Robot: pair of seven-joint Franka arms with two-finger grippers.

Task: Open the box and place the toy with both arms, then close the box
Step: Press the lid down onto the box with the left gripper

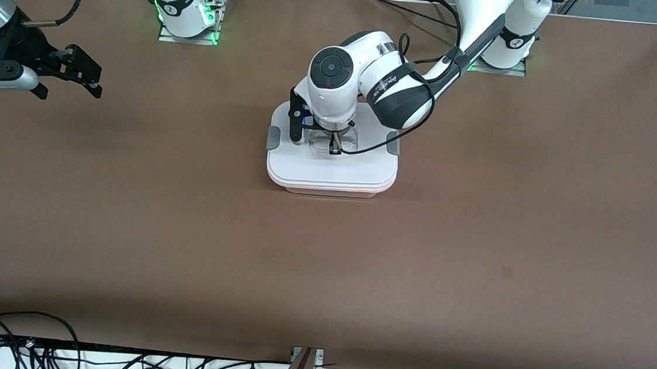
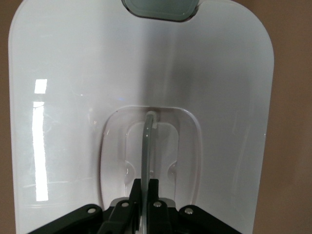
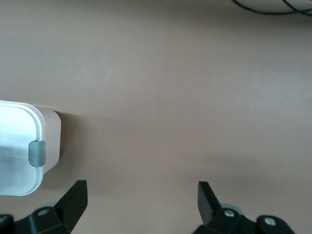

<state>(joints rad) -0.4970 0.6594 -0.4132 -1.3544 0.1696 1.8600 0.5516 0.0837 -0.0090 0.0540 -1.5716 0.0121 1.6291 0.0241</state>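
Box (image 1: 331, 170) seated mid-surface (image 1: 476, 249), white lid (image 2: 73, 73) on, grey side clips (image 3: 36, 153) at both ends. Left tool (image 1: 334, 145) down in the lid's clear recessed handle (image 2: 146, 141), fingers (image 2: 154, 195) pinched tight on its thin upright bar. Right tool (image 1: 73, 79) parked aloft over bare surface toward the right arm's end, well apart from the box, fingers (image 3: 73, 200) spread wide, holding nothing; arm waiting. Toy not visible in any view.
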